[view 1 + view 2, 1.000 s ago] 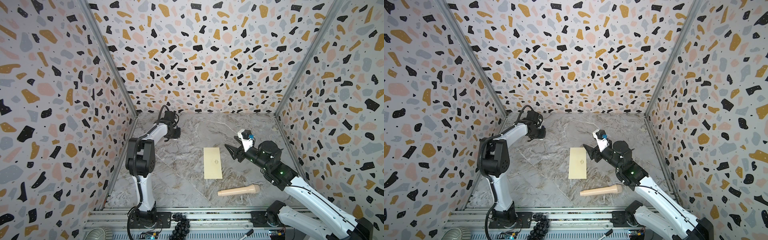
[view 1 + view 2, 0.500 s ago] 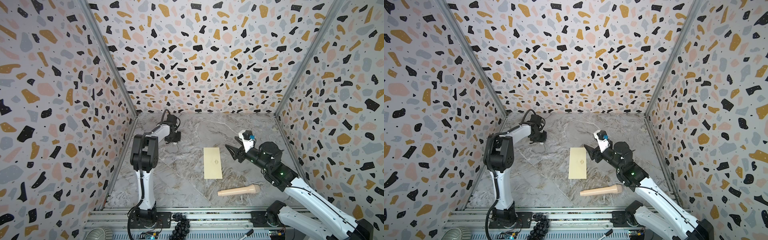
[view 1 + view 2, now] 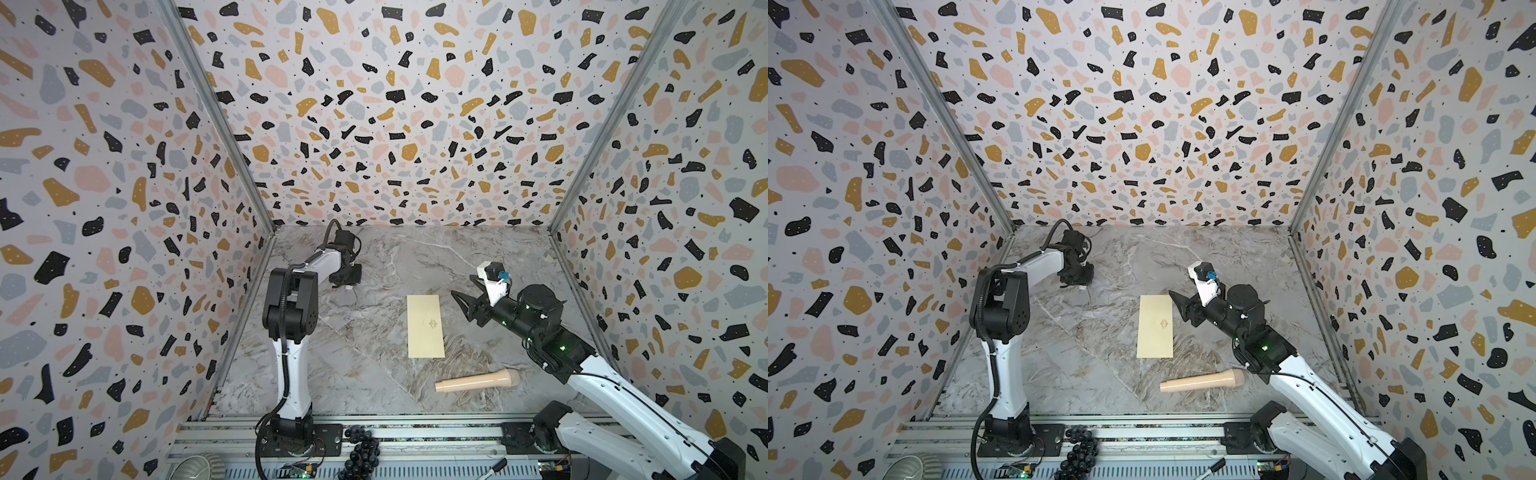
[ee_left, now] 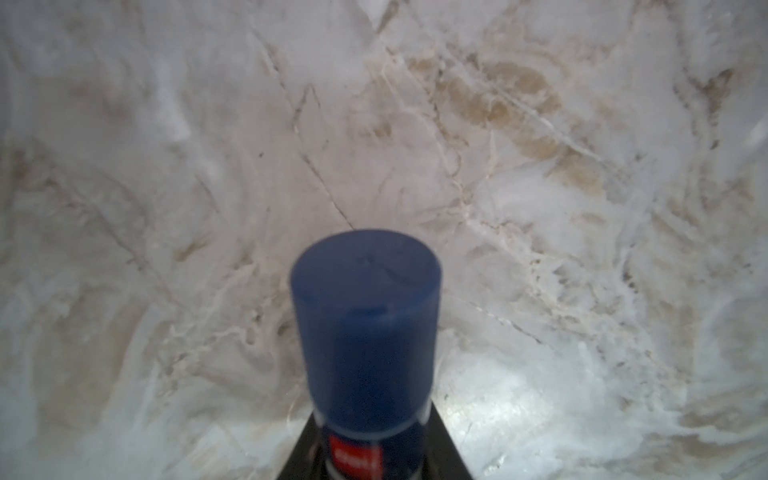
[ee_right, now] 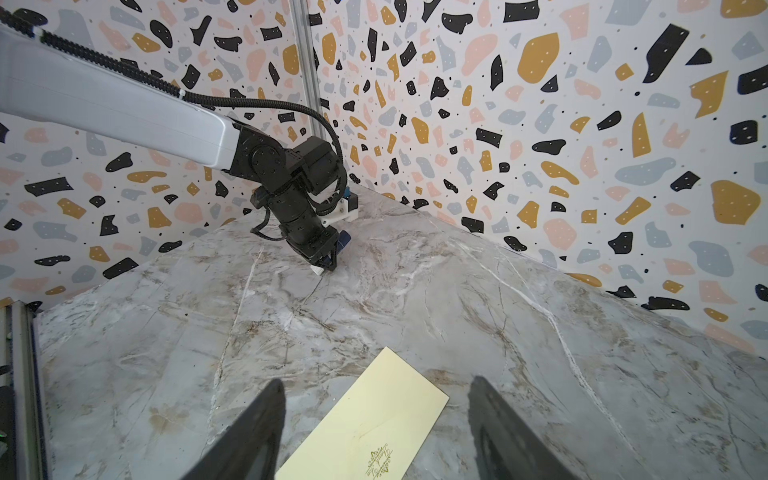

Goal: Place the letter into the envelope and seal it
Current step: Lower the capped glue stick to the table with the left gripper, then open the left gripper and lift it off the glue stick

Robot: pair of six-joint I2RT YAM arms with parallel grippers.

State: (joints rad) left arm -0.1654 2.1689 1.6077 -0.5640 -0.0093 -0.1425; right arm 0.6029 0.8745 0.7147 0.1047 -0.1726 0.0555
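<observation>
Envelope lies flat on the bench, face with the small emblem up, flap not visible; seen in both top views and, at its far end, in the right wrist view.

Right end effector: black fingers spread wide with nothing between them. It sits just beside the envelope's far right corner and above the bench, not touching the paper.

Left end effector: well apart from the envelope, beyond its far left corner, tilted down at the bench. It is pinching a glue stick (blue cap toward the wrist camera, red label below it). From the right wrist view the stick shows a white end low at the bench; cannot tell whether it touches.

Wooden roller, tan and on its side, lies near the envelope's near right corner, apart from it.
</observation>
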